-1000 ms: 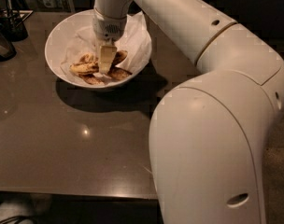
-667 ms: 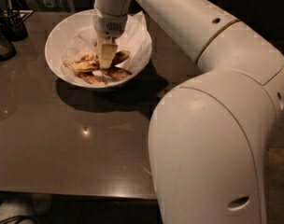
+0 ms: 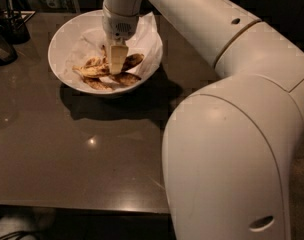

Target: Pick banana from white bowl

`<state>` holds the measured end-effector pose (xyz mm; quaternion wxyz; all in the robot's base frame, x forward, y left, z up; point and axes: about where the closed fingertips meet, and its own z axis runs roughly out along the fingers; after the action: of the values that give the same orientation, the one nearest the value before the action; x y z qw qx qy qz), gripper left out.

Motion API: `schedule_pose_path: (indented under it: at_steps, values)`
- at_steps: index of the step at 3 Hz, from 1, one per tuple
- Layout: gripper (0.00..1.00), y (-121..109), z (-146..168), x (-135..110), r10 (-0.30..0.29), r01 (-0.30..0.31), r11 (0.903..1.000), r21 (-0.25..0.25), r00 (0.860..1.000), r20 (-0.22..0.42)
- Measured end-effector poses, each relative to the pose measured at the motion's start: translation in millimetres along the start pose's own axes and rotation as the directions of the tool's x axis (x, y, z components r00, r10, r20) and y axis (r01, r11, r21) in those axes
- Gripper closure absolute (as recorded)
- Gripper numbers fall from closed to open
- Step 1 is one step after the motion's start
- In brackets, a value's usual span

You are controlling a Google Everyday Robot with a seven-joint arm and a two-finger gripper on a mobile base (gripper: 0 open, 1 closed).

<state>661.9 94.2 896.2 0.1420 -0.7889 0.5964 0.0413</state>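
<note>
The white bowl [image 3: 59, 39] stands at the back left of the dark table, lined with crumpled white paper [image 3: 147, 36]. Several overripe bananas lie in it. The banana [image 3: 91, 71], the longest one, yellow with brown mottling, lies across the middle left. My gripper [image 3: 116, 64] reaches straight down into the bowl from the arm above, with its tip at the right end of the banana, touching or just over it. Shorter, darker bananas lie to its right [image 3: 132, 60] and in front [image 3: 125, 79].
My large white arm [image 3: 232, 114] fills the right half of the view and hides that side of the table. Small dark containers [image 3: 4, 39] stand at the far left edge. The table's front edge [image 3: 77, 204] runs along the bottom.
The gripper has stayed down in the bowl over the bananas, shifting only slightly. The longest banana has shifted slightly, and the bowl has not visibly moved.
</note>
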Motion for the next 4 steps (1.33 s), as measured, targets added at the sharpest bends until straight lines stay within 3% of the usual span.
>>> schedule_pose_path:
  at_steps: [1, 2, 3, 4]
  values:
    - [1.0, 5.3, -19.5, -2.3, -0.011, 0.01, 0.9974, 0.071, 1.0, 0.02]
    - [1.0, 19.1, -49.7, -9.0, -0.043, 0.037, 0.9854, 0.166, 0.999, 0.034]
    - [1.0, 34.8, -72.7, -16.8, -0.081, 0.07, 0.9707, 0.23, 0.996, 0.038]
    - [1.0, 32.3, -70.8, -16.0, -0.074, 0.069, 0.973, 0.22, 0.997, 0.018]
